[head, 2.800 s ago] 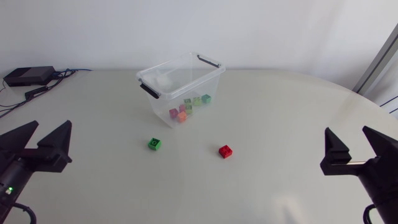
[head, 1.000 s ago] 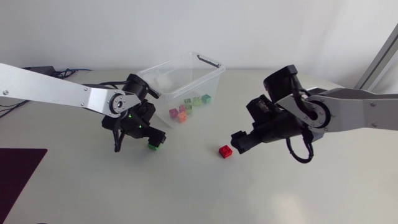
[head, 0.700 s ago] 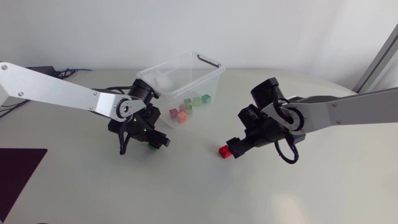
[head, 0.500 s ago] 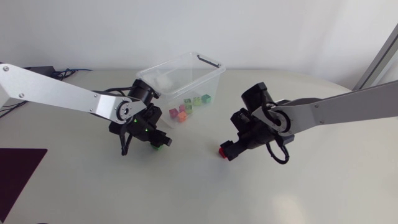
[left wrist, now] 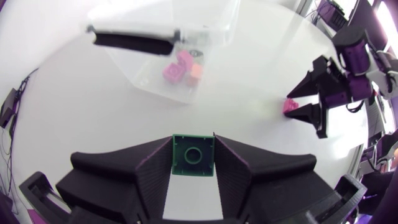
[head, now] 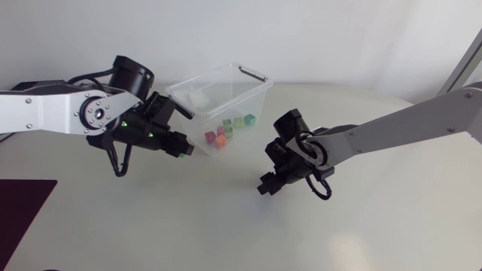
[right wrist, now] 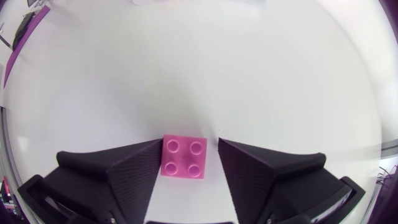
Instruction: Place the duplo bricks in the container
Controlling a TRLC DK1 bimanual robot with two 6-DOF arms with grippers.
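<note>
As one green brick [left wrist: 193, 155] is held, one red brick [right wrist: 184, 157] loose

- My left arm [head: 53, 113] comes in from the left edge. The left gripper [head: 181, 147] hangs just beside the near left corner of the container [head: 218, 74].
- A green brick [head: 183, 153] shows between its fingertips.
- The container is clear with black handles and stands upright at the far middle of the table [head: 226, 233]. Several loose bricks [head: 221, 138] lie inside: pink, orange, green.
- My right arm [head: 392, 132] enters from the right. The right gripper [head: 268, 184] is low over the table, in front of the container and apart from it.
</note>
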